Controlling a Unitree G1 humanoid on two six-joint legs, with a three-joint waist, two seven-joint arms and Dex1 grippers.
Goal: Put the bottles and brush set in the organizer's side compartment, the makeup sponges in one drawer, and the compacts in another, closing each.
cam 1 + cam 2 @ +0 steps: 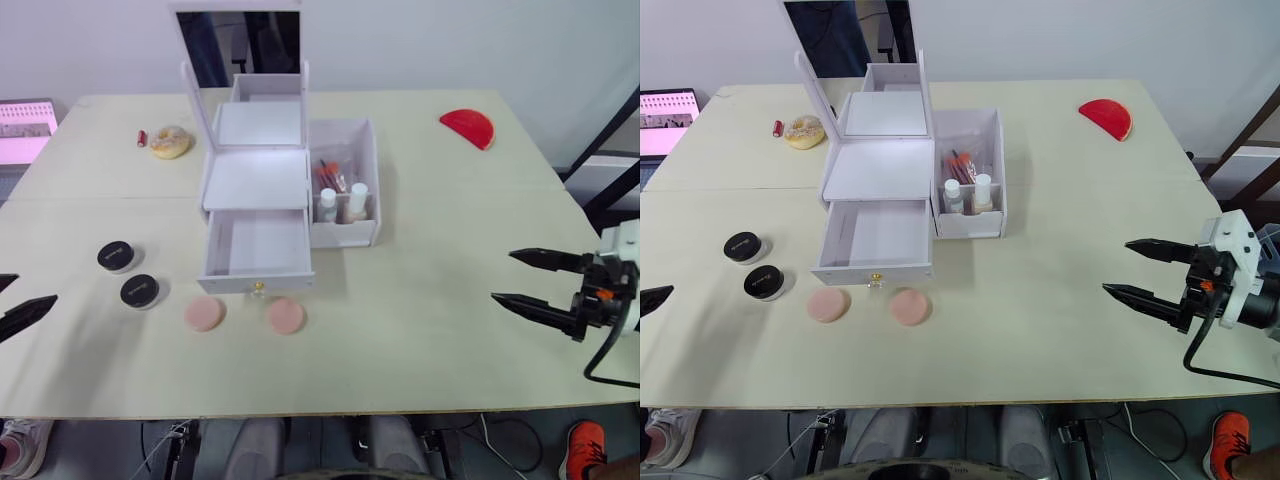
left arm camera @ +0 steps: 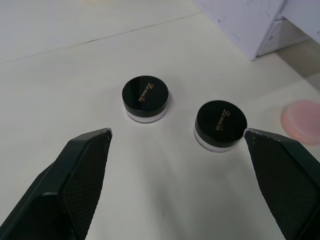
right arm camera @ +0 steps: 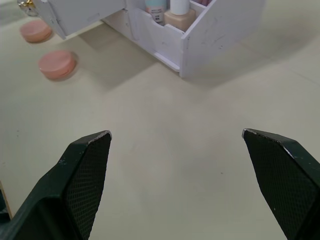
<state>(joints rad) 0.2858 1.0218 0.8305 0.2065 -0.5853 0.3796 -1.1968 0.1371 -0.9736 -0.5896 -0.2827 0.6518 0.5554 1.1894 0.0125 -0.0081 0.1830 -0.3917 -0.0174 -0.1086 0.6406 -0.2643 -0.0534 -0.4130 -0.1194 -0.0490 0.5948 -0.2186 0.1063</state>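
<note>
A white organizer (image 1: 256,180) with a raised mirror stands mid-table, its lower drawer (image 1: 258,250) pulled open and bare inside. Two bottles (image 1: 342,203) and the brush set (image 1: 331,173) sit in its side compartment (image 1: 372,160). Two pink makeup sponges (image 1: 204,313) (image 1: 286,316) lie in front of the drawer. Two black-lidded compacts (image 1: 119,257) (image 1: 140,291) rest to the left. My left gripper (image 1: 18,302) is open at the left table edge, facing the compacts (image 2: 145,95) (image 2: 220,121). My right gripper (image 1: 522,279) is open near the right edge, holding nothing.
A red half-round object (image 1: 468,128) lies at the back right. A donut-shaped item (image 1: 170,142) and a small red stick (image 1: 142,138) sit at the back left. A pink-lit screen (image 1: 25,130) stands off the table's left corner.
</note>
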